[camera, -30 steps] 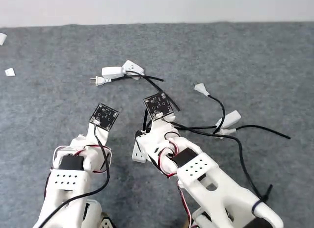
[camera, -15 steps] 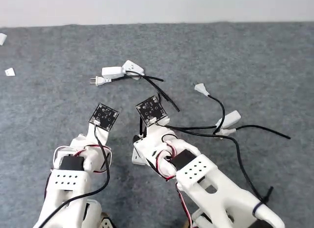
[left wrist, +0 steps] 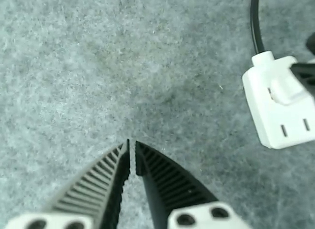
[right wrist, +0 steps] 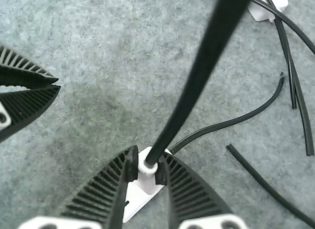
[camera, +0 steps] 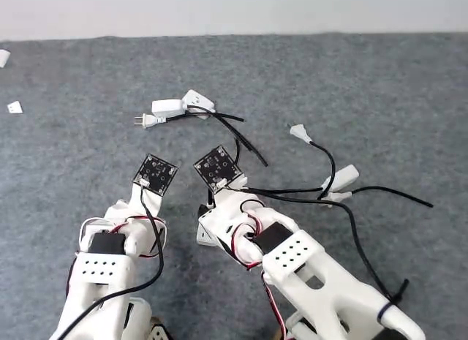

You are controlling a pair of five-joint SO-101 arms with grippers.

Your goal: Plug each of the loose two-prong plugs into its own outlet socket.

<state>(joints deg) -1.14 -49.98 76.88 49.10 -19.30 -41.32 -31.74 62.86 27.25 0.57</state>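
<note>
1. Swinging toward its neighbour over the last second, the right arm is bringing its square black camera board (camera: 217, 168) close beside the left arm's matching board (camera: 154, 172). The left arm is staying where it was.
2. The right tool (right wrist: 146, 159) is grasping a white plug by its body, where its black cable (right wrist: 206, 66) is coming out, at the face of a white plastic outlet socket block. It is holding the plug low over the grey felt-covered counter (camera: 380, 84); whether the block is touching the felt, I cannot tell.
3. That block is showing its two-slot face in the left wrist view, sitting just beside the left tool (left wrist: 132, 147) but apart from it.
4. The left tool is clenching its ribbed black jaws together with nothing between them, the tips pointing down at bare felt.
5. Farther out on the counter, a loose white two-prong plug (camera: 150, 121) is lying flat, its metal prongs pointing toward the left edge of the high view. Two white cord ends (camera: 183, 104) are resting just beyond it.
6. Well off to the right, a small white plug (camera: 300, 132) is lying on the felt, its dark cord curling back to a white socket block (camera: 342, 179).
</note>
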